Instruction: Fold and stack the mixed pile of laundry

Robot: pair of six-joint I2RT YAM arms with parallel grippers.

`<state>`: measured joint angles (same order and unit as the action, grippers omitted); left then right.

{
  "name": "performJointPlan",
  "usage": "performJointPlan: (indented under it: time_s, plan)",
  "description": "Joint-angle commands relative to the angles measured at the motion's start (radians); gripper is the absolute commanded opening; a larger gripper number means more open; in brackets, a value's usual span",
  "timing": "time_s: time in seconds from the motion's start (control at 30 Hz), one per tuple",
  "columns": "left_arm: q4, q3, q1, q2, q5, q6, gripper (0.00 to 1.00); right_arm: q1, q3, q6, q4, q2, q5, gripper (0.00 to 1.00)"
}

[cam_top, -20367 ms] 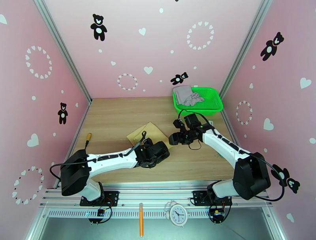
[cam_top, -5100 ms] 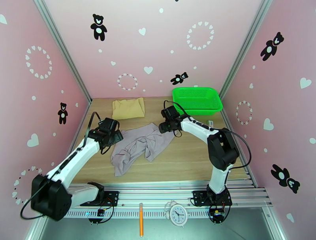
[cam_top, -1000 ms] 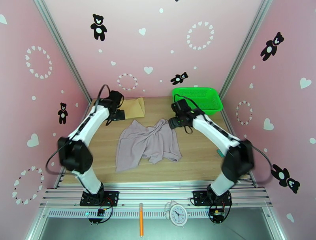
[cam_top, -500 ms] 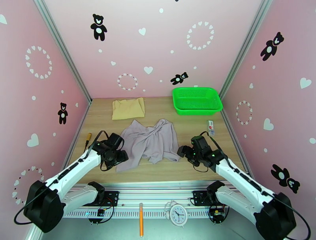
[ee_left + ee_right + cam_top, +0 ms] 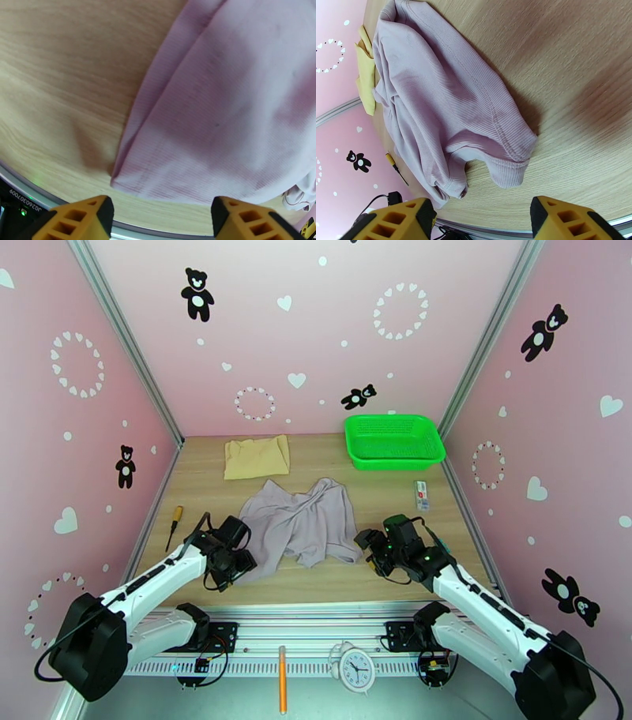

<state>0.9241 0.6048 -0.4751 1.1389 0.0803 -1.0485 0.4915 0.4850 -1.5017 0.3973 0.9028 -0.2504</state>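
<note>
At the near edge, on the metal rail between the arm bases, stand a small white alarm clock (image 5: 353,670) and a thin orange stick (image 5: 282,690); what the stick is cannot be made out.

On the wooden desk (image 5: 411,575), the left pincer (image 5: 237,564) sits low at the near-left corner of the pale grey-lilac ribbed garment (image 5: 300,524). From above, the wrist body hides its fingers and that corner. In the left wrist view the pincer (image 5: 162,221) is released: its yellow fingertips (image 5: 79,217) stand apart with nothing between them, and the garment's corner (image 5: 221,118) lies flat just beyond them. The cloth runs off the top and right edges.

The right pincer (image 5: 365,544) is beside the garment's near-right corner. In its own view the pincer (image 5: 482,221) is likewise released and empty, with the ribbed hem (image 5: 442,102) just ahead of the tips. Whether either pincer touches the cloth cannot be told.

The garment lies crumpled mid-desk, its folds hiding its shape. A yellow-handled screwdriver (image 5: 174,524) lies to its left, and a small white packet (image 5: 422,494) to its right, its print too small to read.

Farther back, the folded tan-beige cloth (image 5: 256,457) lies flat at the far left, apart from the garment; in the right wrist view it (image 5: 365,75) is partly hidden behind the garment. The bright green plastic mesh basket (image 5: 395,437) sits at the far right.
</note>
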Motion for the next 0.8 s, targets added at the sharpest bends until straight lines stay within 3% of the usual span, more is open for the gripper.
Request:
performJointPlan:
  time_s: [0.0,0.23,0.4,0.53,0.77]
  plan:
    - [0.075,-0.004,-0.011,0.009,0.008,-0.023,0.7,0.005,-0.003,-0.016,0.026,0.02,-0.006,0.69]
    - [0.064,-0.028,-0.01,0.028,-0.047,-0.046,0.69,0.009,0.006,0.016,-0.01,0.096,-0.001,0.67]
    - [-0.031,-0.051,-0.01,0.117,-0.081,-0.072,0.61,0.03,0.003,-0.016,-0.036,0.135,-0.001,0.64]
    - [-0.077,-0.049,-0.011,0.164,-0.114,-0.089,0.44,0.046,0.002,-0.048,-0.035,0.148,0.006,0.64]
    - [-0.049,-0.022,-0.011,0.167,-0.178,-0.085,0.06,0.053,-0.001,-0.081,-0.055,0.197,0.034,0.62]
